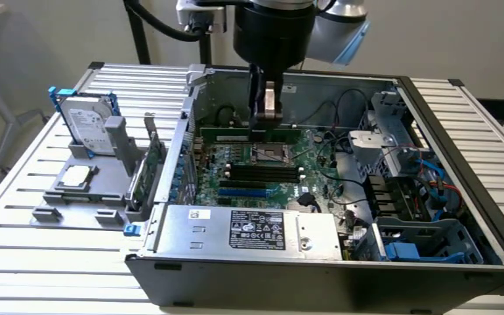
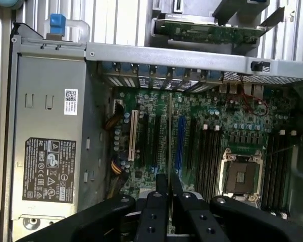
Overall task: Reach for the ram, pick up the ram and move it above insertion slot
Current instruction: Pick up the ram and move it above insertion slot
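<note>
Exterior view first: the gripper [image 1: 266, 121] hangs down into the open computer case [image 1: 462, 216]. Its jaws are pinched close together on the ram [image 1: 252, 136], a long, thin green stick held flat and level. The ram floats above the motherboard [image 1: 261, 172], just past the far side of the silver CPU socket [image 1: 270, 155]. The black memory slots [image 1: 261, 176] lie nearer, on the other side of the socket, and they look bare. A grey power supply box [image 1: 247, 230] with a sticker fills the near part of the case. Blue and red cables [image 1: 432, 180] and a grey plastic cage [image 1: 422, 244] sit at the exterior view's right.

The case rests on a table of silver metal slats [image 1: 24, 262]. On the exterior view's left stands a grey holder [image 1: 77, 190] with a silver hard drive [image 1: 90, 125] in blue rails, standing up. A square chip [image 1: 77, 175] lies flat on the holder. A green card [image 1: 149, 172] stands on its edge in the holder, on the side next to the case. A pale wall is behind it all.

Wrist view next: the two black fingers [image 2: 156, 212] are pressed onto a thin edge of the ram [image 2: 170, 166], which runs straight away from them. Below it lies the motherboard [image 2: 212, 121] with its long slots [image 2: 204, 151] and the open CPU socket [image 2: 241, 174]. The power supply box [image 2: 48, 141] is to one side.
</note>
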Tool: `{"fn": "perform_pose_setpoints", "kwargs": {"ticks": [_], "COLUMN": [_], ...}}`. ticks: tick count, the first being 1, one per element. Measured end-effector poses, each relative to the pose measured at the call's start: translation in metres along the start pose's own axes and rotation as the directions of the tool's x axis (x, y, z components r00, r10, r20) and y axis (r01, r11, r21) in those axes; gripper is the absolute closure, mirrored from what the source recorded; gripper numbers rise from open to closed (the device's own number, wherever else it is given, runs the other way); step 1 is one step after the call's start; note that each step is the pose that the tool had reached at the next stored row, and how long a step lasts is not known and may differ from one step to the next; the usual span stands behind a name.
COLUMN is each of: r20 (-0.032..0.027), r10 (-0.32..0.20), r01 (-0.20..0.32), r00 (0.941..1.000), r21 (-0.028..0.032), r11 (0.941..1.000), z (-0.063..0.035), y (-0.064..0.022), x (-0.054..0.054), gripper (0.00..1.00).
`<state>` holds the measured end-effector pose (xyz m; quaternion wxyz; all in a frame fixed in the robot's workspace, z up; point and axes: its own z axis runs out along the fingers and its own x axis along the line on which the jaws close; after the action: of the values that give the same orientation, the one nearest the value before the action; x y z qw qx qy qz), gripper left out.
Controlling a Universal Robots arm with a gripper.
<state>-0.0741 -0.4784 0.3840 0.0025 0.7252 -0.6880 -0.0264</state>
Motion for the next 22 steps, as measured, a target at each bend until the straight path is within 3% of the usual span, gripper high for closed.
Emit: {"fn": "perform_pose_setpoints", "kwargs": {"ticks": [8,22], "r20": [-0.0023,-0.001], "r10": [0.001,0.033], "r01": [-0.001,-0.033], "r00": [1.0,0.9995], "r21": [-0.0001,0.001], "r11": [1.0,0.9995], "z": [0.0005,0.0042], "y": [-0.0119,-0.0171], "x": [-0.02,-0.04], "gripper": [0.86,0.86]}}
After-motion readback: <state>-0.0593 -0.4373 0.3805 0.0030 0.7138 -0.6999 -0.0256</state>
